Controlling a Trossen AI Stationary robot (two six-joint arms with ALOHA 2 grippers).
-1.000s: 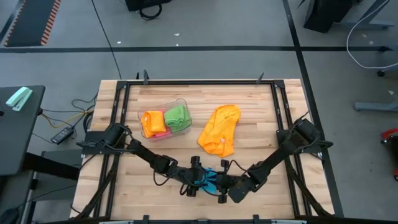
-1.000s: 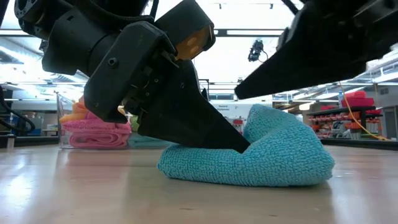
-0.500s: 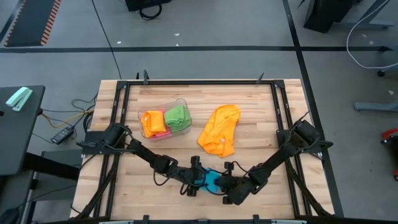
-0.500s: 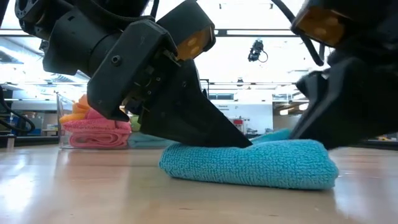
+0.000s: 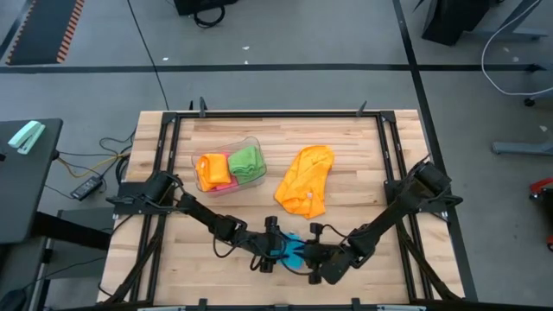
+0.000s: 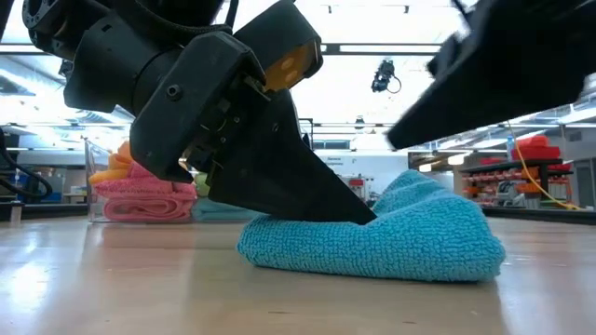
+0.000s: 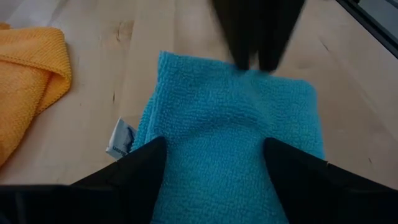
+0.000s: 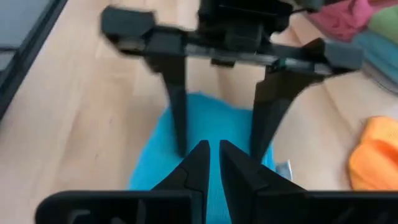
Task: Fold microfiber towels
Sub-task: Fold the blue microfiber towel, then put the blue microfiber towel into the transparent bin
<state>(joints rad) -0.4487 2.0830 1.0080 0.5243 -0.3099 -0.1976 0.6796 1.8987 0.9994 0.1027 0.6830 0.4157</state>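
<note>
Blue towel: a folded blue towel [image 6: 372, 244] lies flat on the counter [image 5: 346, 138] at its near edge, directly under the left end effector and in front of the right one; a white tag sticks out at one side.
Left end effector: the left end effector [image 7: 214, 155] is spread wide, both fingers [image 7: 137, 165] pressing down on the towel, one toward each side edge.
Right end effector: the right end effector [image 8: 213, 163] faces the left one across the towel, its fingers nearly together at the towel's far edge; whether they pinch a fold is hard to tell.
Orange towel: an orange towel [image 5: 306, 180] lies crumpled and unfolded, beyond both end effectors toward the counter's middle.
Tub: a clear tub [image 5: 226, 147] stands farther out, past the left end effector, holding folded orange, pink and green towels [image 5: 247, 161].
</note>
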